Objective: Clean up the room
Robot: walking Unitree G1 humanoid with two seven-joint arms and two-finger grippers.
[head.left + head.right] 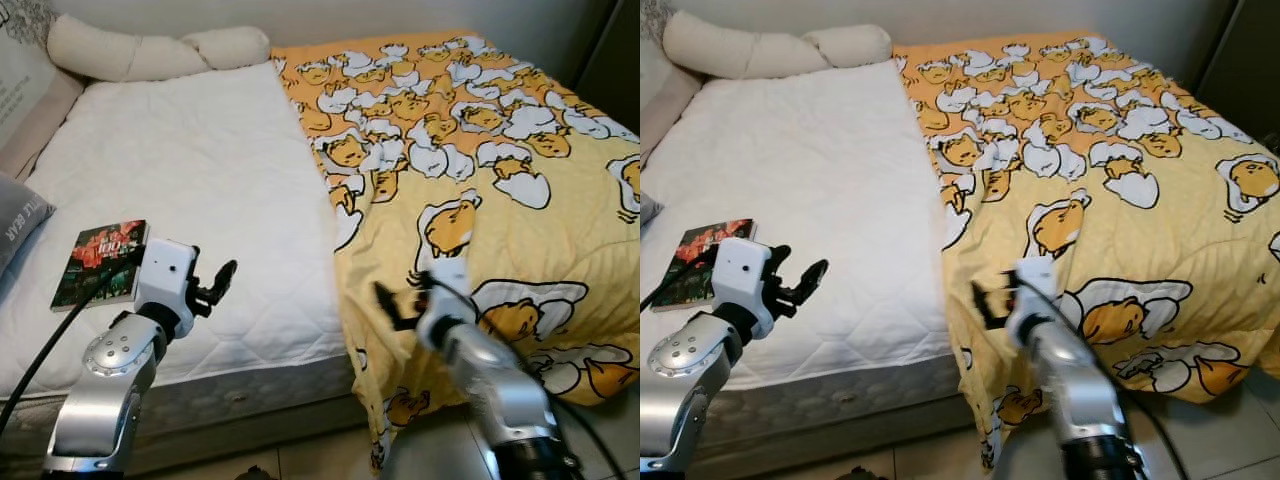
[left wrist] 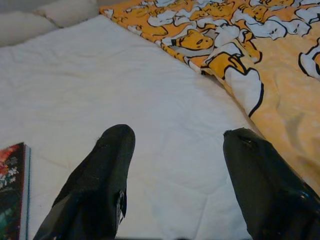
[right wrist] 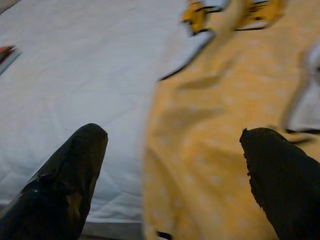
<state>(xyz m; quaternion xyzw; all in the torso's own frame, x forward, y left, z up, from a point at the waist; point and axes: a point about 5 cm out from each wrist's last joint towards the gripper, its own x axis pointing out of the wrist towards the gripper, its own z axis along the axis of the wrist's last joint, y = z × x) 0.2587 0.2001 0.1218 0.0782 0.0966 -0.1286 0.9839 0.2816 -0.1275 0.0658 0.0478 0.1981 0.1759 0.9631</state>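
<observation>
A: From the head cameras, what is the room like?

B: A bed fills most of it. The white quilted mattress [image 1: 190, 190] is bare on the robot's left half, and a yellow blanket [image 1: 480, 180] printed with egg-yolk characters covers the right half and hangs over the near edge. A long cream pillow [image 1: 150, 50] lies along the head end by the wall. A grey cushion [image 1: 15, 215] sits at the far left, and a book [image 1: 100, 262] with a dark red cover lies flat on the mattress near the left edge. Pale floor tiles [image 1: 310, 455] show below the bed.

A: And the arms there?

B: The left gripper [image 1: 212, 283] hovers over the mattress's near edge, just beside the book, fingers spread. The right gripper [image 1: 400, 300] is at the blanket's hanging edge, also spread, holding nothing.

A: The left wrist camera?

B: Two black fingers [image 2: 100, 185] set wide apart over white quilting; the book's corner [image 2: 12, 190] beside one, the blanket beyond.

A: The right wrist camera?

B: Blurred. Fingers [image 3: 70, 185] wide, straddling the blanket's edge [image 3: 200, 165] where it meets the mattress.
</observation>
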